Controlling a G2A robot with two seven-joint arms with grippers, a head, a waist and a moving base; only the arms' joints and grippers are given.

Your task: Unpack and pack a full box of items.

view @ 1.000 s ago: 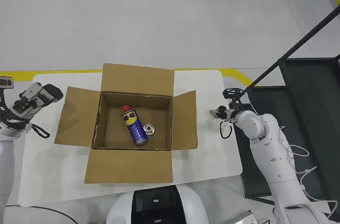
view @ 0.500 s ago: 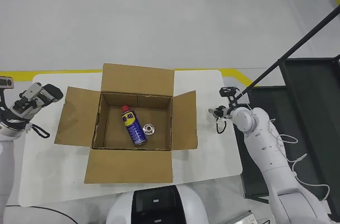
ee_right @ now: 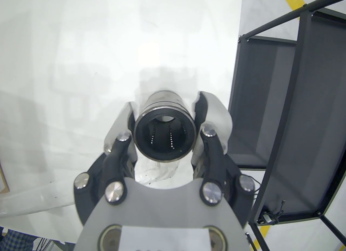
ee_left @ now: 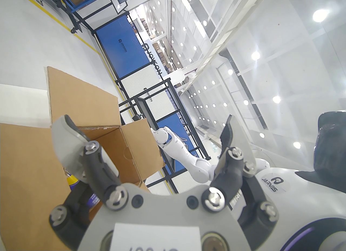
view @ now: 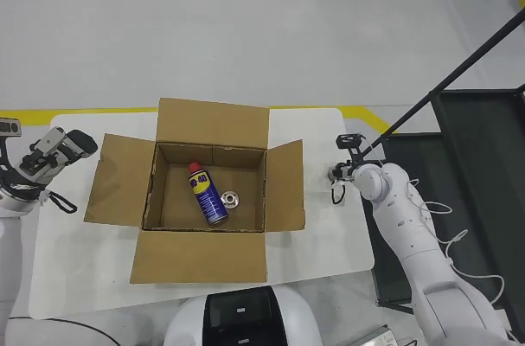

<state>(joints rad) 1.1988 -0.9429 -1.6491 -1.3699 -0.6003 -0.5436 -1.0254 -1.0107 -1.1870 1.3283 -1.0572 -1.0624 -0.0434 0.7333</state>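
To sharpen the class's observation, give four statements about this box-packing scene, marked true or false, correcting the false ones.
1. The cardboard box is open, with a spray can lying inside. True.
2. A small metal ring lies beside the can. True.
3. The right end effector is empty. False: it is shut on a metal cylinder.
4. The left end effector grips the can. False: it is open and empty, beside the box.

We see a white desk (view: 331,246) with rounded corners. One open cardboard box (view: 200,256) sits directly on it, near the middle, with its flaps folded outward over the desk's surface.
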